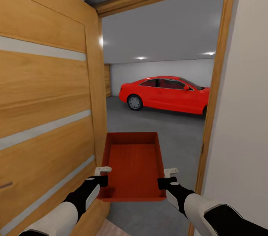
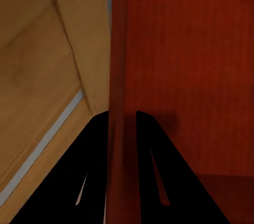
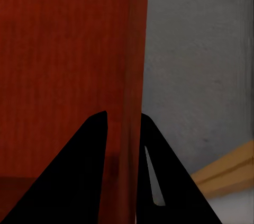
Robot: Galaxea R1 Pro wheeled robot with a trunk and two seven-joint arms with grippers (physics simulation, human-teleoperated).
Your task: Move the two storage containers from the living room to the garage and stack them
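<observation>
No text, label, brand, number or sign can be read on anything in these views.

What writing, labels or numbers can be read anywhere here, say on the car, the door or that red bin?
None can be read.
Red car: no plate or badge legible from this side.
Wooden door: only plain pale stripes.
Bin, held by the left hand and right hand: plain red, no label.

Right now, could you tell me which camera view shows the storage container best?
The head view: the whole storage container shows, held between the left gripper and right gripper. Each wrist view shows a close stretch of one side wall between that gripper's fingers.
</observation>
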